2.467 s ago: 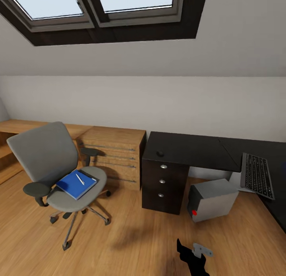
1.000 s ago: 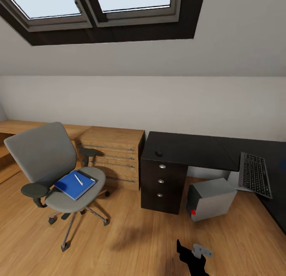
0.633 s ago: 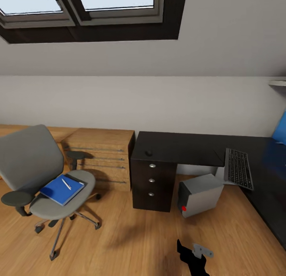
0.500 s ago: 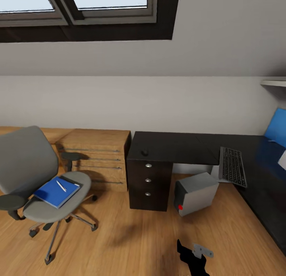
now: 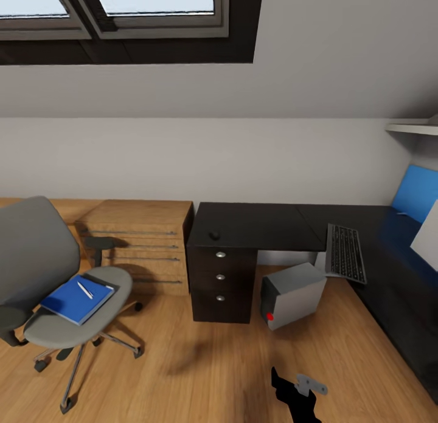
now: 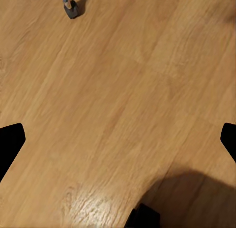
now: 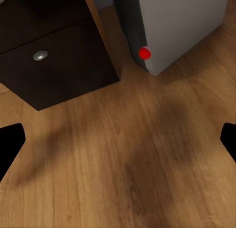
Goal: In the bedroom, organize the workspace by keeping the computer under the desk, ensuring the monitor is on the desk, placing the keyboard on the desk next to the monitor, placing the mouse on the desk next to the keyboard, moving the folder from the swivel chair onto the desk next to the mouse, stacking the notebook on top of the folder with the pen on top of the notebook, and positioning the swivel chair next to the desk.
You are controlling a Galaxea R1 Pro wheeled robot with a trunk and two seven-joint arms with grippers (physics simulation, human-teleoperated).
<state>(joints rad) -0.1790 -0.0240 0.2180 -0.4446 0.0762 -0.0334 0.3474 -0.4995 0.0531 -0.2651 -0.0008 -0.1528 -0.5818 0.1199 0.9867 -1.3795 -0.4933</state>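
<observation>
Here, from the head camera, the grey swivel chair [image 5: 42, 271] stands on the wooden floor [image 5: 201, 374] at the left, its seat carrying the blue folder [image 5: 74, 299] with the dark notebook [image 5: 97, 281] showing at its far edge and the white pen [image 5: 84, 290] lying on top. Beside it is a light wooden drawer chest [image 5: 137, 244], then the black desk [image 5: 255, 225] with three silver-knobbed drawers, all closed. The mouse [image 5: 214, 234] sits on the desk above the drawers; the keyboard [image 5: 345, 253] lies tilted at the desk's inner corner. The silver computer [image 5: 292, 294], red button low on its front, stands on the floor below the desk edge. A blue panel [image 5: 417, 192] stands on the desk at the right.

The left wrist camera looks down on bare floor and one chair caster [image 6: 72, 9]; the left gripper's [image 6: 118, 142] fingertips [image 6: 10, 142] sit spread wide, holding nothing.

The right wrist camera faces a desk drawer knob [image 7: 40, 55] and the computer's red button [image 7: 144, 53], both well ahead of the right gripper's [image 7: 118, 139] parted, empty fingertips [image 7: 10, 139]. No writing is legible.
</observation>
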